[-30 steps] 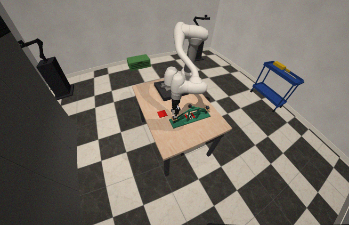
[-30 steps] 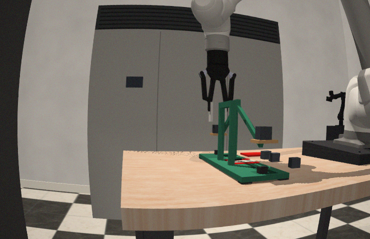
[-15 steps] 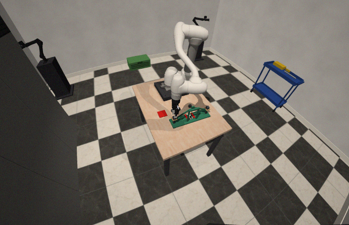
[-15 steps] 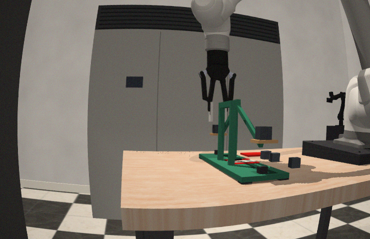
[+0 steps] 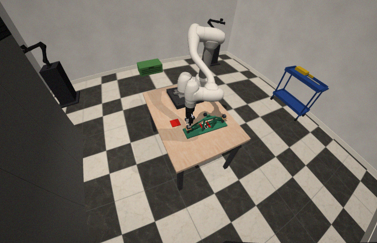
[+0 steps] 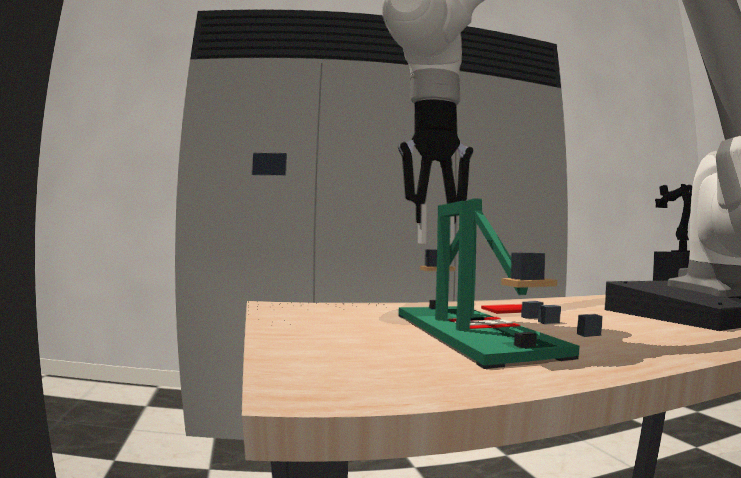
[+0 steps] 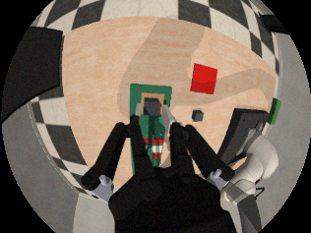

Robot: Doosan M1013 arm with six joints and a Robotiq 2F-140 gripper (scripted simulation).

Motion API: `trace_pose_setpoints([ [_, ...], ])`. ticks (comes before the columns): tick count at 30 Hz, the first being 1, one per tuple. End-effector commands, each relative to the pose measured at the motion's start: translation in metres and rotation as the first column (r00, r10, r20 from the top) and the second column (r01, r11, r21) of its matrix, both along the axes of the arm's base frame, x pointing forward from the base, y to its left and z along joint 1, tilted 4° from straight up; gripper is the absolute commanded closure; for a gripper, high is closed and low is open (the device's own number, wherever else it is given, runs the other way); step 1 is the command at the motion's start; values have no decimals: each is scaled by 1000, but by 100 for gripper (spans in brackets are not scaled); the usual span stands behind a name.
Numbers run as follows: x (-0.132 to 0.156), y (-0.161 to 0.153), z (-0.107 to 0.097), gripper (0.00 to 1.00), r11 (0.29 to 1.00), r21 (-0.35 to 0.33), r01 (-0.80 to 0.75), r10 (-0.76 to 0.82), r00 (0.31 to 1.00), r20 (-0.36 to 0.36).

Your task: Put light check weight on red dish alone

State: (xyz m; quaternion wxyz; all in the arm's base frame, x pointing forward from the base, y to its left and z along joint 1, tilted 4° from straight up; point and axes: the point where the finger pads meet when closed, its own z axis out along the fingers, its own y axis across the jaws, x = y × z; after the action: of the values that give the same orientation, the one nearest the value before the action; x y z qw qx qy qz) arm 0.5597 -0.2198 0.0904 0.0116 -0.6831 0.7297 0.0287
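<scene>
A dark weight (image 6: 430,257) sits on the balance's far pan (image 6: 437,268), directly below my pincer (image 6: 435,225).

My pincer hangs part-open, gripping nothing, fingers straddling the weight's line; the red dish (image 6: 503,308) lies well aside on the counter (image 6: 337,343).

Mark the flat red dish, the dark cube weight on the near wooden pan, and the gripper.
Flat red dish (image 5: 175,123), top view, centre of its upper face.
Dark cube weight on the near wooden pan (image 6: 527,266), exterior view, front face.
Gripper (image 6: 436,231), exterior view, midway between fingertips.
</scene>
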Motion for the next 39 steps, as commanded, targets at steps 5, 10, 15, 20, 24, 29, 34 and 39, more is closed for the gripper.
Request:
trace_pose_setpoints([
  [5, 1, 6, -8, 65, 1000, 5, 2, -2, 1000, 1],
  [10, 0, 6, -19, 65, 1000, 5, 2, -2, 1000, 1],
  [15, 0, 7, -29, 65, 1000, 5, 2, -2, 1000, 1],
  [20, 0, 7, -33, 65, 1000, 5, 2, -2, 1000, 1],
  [24, 0, 8, -36, 65, 1000, 5, 2, -2, 1000, 1],
  [29, 0, 8, -36, 65, 1000, 5, 2, -2, 1000, 1],
  [34, 0, 8, -36, 65, 1000, 5, 2, -2, 1000, 1],
  [39, 0, 8, -36, 65, 1000, 5, 2, -2, 1000, 1],
])
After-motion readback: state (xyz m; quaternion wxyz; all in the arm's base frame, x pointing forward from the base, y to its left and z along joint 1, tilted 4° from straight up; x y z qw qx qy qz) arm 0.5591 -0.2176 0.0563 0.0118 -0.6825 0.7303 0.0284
